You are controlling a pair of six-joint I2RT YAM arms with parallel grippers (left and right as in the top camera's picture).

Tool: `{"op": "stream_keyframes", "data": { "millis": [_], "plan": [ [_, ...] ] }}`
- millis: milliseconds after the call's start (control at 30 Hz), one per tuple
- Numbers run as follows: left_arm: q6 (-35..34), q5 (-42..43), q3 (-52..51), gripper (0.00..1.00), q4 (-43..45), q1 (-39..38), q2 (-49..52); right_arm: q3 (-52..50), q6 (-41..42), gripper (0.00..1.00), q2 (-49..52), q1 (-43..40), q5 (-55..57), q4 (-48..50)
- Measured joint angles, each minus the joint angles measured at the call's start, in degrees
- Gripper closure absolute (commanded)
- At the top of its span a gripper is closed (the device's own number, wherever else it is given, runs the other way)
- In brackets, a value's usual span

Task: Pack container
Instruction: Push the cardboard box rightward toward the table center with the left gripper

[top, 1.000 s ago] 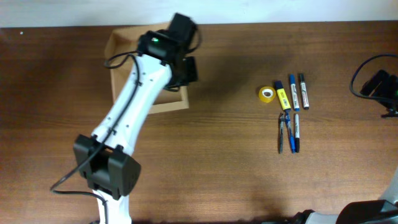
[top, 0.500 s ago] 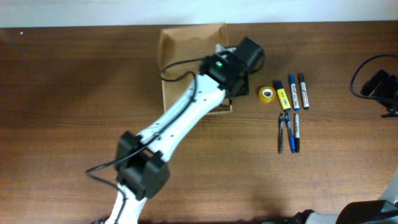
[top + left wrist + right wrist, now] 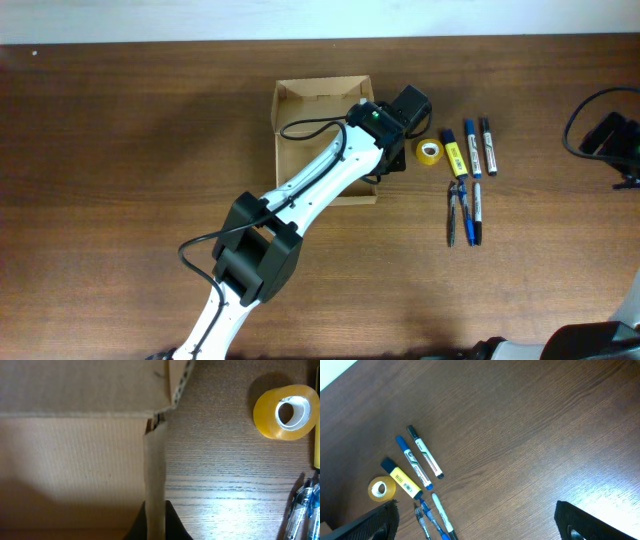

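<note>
Overhead: the container [image 3: 305,130] has been carried right through the air and lowered. A sec ago it was held up left of centre; now it's centre, lid open, nothing visible inside. Its right wall is just beside the tape roll [image 3: 429,151], not touching. The left gripper [image 3: 385,158] is on that right wall, and the arm lies diagonally over the box's near-right part. The markers [image 3: 470,148] and pens [image 3: 462,215] are right of the tape and haven't moved. The right gripper [image 3: 612,138] is parked at the far-right edge, same as before.

Left wrist: the jaws are pinched narrow on the thin cardboard wall, one finger each side. Box interior is to the left, bare wood and the tape roll [image 3: 285,412] to the right, pen tips [image 3: 300,510] at the near-right corner.

Right wrist: the fingers [image 3: 365,522] are spread wide with nothing between them, well above the wood. Tape, markers and pens all sit to the left of this view.

Meaning: the box is now next to the items, so the reposition step looks about done. Packing itself hasn't started. Next is prob. letting go of the wall and starting pickups, tape being closest. Risk: the light box may shift on release.
</note>
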Motion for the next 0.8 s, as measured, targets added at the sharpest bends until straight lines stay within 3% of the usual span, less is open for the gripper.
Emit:
{"op": "stream_keyframes", "data": {
  "millis": [200, 533, 800],
  "plan": [
    [-0.2, 0.0, 0.0, 0.63, 0.1, 0.0, 0.3, 0.0, 0.0, 0.01, 0.0, 0.0, 0.0, 0.0],
    [1.2, 0.0, 1.8, 0.60, -1.4, 0.0, 0.3, 0.0, 0.0, 0.01, 0.0, 0.0, 0.0, 0.0],
    [5.7, -2.4, 15.5, 0.54, -11.1, 0.0, 0.3, 0.0, 0.0, 0.01, 0.0, 0.0, 0.0, 0.0]
  ]
}}
